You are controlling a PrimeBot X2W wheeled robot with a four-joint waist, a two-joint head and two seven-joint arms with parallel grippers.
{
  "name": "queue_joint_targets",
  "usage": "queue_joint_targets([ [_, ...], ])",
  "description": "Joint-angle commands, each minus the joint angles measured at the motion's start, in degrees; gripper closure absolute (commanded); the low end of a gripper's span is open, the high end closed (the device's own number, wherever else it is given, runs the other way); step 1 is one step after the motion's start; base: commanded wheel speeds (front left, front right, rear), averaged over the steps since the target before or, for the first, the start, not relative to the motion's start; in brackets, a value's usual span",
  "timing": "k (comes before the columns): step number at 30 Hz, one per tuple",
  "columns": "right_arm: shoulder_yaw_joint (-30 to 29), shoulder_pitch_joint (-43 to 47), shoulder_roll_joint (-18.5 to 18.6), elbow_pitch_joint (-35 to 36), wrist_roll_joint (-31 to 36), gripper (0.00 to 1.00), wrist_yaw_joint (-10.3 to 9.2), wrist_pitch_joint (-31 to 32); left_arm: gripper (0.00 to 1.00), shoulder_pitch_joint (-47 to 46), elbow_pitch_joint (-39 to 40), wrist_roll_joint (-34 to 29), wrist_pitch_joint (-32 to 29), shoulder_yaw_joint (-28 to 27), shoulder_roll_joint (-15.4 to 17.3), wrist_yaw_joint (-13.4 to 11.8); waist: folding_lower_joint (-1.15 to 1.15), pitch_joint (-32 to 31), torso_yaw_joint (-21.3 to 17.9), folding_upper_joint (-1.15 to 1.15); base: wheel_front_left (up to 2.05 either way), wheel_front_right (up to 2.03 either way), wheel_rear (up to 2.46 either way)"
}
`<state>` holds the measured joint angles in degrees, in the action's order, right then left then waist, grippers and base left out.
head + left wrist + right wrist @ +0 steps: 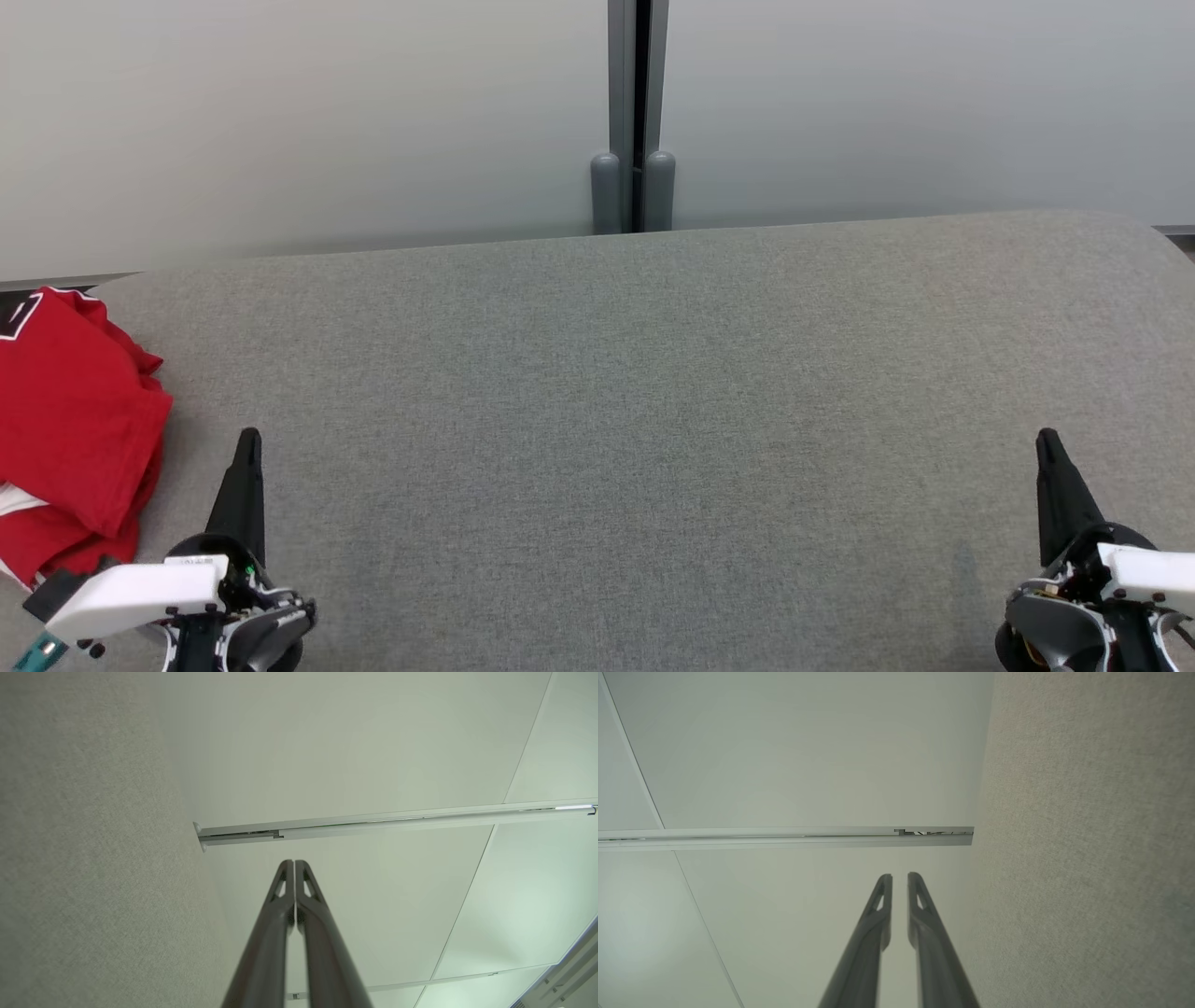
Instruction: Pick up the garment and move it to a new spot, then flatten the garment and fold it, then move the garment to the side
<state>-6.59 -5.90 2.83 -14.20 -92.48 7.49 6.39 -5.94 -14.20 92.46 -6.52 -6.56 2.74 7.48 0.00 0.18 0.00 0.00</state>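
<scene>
The garment (70,420) is red with white trim and a dark patch. It lies bunched in layers at the far left of the grey fabric table (653,392), cut off by the picture's left edge. My left gripper (249,439) sits just right of it, apart from the cloth, fingers pointing away from me. In the left wrist view that gripper (294,863) is shut, tips together, holding nothing. My right gripper (1047,439) rests at the lower right, far from the garment. The right wrist view shows it (899,877) shut and empty, with only a sliver between the tips.
Pale wall panels (327,121) rise behind the table's far edge, joined by a grey post (635,112) at the middle. The table's rounded right corner (1148,233) is at the upper right. Bare grey cloth (70,858) stretches between the two grippers.
</scene>
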Motion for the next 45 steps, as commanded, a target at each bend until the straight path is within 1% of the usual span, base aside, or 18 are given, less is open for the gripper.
queue_joint_targets([
  [1, 0.0, 0.1, 0.0, -0.2, 0.0, 1.0, 0.0, 0.0, 1.0, 0.1, -0.2, 0.0, 0.0, 0.1, -0.1, 0.0, 0.0, 0.0, 0.0, 0.0, 0.0, 0.0, 0.0],
  [2, 0.1, 0.2, -0.1, -0.3, 0.2, 0.0, 0.0, -0.1, 0.0, 0.2, -0.3, -0.1, 0.1, 0.1, -0.1, 0.0, 0.0, 0.0, 0.0, 0.0, 0.0, 0.0, 0.0],
  [8, 1.0, -0.2, 0.2, 0.4, 1.6, 0.0, 0.0, -1.7, 0.0, -0.6, 0.3, -1.1, 1.5, 1.2, 0.1, 0.0, 0.0, 0.0, 0.0, 0.0, 0.0, 0.0, 0.0],
  [12, 2.0, -0.4, 0.9, 0.8, 3.7, 0.0, 0.0, -3.0, 0.0, -1.1, 0.8, -3.1, 3.0, 2.3, 0.8, 0.0, 0.0, 0.0, 0.0, 0.0, 0.0, 0.0, 0.0],
  [16, 2.8, -0.8, 1.7, 1.2, 7.1, 0.0, 0.0, -4.2, 0.0, -1.6, 1.4, -6.0, 4.2, 3.1, 1.4, 0.0, 0.0, -0.1, 0.1, 0.0, 0.0, 0.0, 0.0],
  [20, 3.3, -1.1, 2.2, 2.2, 12.0, 0.0, 0.0, -5.3, 0.0, -1.9, 2.7, -9.2, 5.3, 3.4, 1.6, 0.0, 0.0, -0.2, 0.1, 0.0, 0.0, 0.0, 0.0],
  [34, 6.1, -0.8, 3.9, 4.1, 28.6, 0.0, 0.0, -8.5, 0.0, -1.4, 5.0, -25.7, 8.5, 5.1, 2.9, 0.0, 0.0, -0.6, 0.1, 0.0, 0.0, 0.0, 0.0],
  [35, 6.1, -0.8, 3.9, 4.1, 28.6, 0.0, 0.0, -8.5, 0.0, -1.4, 5.0, -25.7, 8.5, 5.1, 2.9, 0.0, 0.0, -0.6, 0.1, 0.0, 0.0, 0.0, 0.0],
  [36, 7.6, -0.5, 4.9, 3.8, 39.4, 0.0, 0.0, -10.2, 0.0, -0.5, 5.1, -36.0, 10.3, 6.4, 3.3, -0.2, 0.0, -0.9, 0.1, 0.0, 0.0, 0.0, 0.0],
  [45, 8.5, 0.0, 4.8, 3.3, 48.2, 0.0, 0.0, -10.9, 0.0, -0.1, 4.2, -45.0, 12.0, 7.1, 3.8, -0.6, 0.0, -1.2, 0.2, 0.0, 0.0, 0.0, 0.0],
])
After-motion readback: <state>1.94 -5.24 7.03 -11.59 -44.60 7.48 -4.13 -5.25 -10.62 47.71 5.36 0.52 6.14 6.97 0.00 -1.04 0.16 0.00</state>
